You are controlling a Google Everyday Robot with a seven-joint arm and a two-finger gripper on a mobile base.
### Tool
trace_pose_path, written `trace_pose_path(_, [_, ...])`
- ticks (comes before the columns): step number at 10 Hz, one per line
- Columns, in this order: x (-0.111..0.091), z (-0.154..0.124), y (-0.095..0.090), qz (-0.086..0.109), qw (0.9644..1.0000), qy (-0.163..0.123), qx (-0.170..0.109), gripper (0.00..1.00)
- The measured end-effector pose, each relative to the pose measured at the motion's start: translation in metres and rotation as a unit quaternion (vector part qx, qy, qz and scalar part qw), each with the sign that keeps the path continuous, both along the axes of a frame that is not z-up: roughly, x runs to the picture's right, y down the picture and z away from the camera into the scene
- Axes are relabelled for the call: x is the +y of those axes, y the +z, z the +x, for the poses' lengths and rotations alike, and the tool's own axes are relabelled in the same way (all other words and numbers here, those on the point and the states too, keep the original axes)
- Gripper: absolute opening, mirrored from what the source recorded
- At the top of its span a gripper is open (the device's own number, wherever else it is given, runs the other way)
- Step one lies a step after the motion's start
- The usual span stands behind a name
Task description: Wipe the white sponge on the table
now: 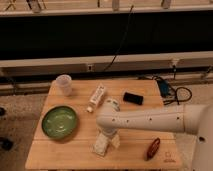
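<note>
The tool (108, 139) hangs released, jaws spread, right over the white sponge (100, 146) on the surface (130, 152), so grasping and wiping both seem left.

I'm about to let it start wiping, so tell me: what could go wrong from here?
The gripper is down at the white sponge, close to the table's near edge; a stroke toward that edge might push the sponge off. The green plate and a reddish-brown object lie on either side, so a wide sweep could knock one. The arm hides part of the sponge, so contact is hard to judge.
</note>
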State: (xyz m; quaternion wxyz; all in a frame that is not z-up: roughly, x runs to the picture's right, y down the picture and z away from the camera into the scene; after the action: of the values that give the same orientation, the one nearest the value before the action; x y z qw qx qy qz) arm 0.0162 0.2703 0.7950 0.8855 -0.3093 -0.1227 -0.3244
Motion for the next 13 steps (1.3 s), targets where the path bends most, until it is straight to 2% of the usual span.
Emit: trace_pose_path(13, [0.0056, -0.0054, 0.0033, 0.007, 0.9999, 0.001, -0.013, 0.8])
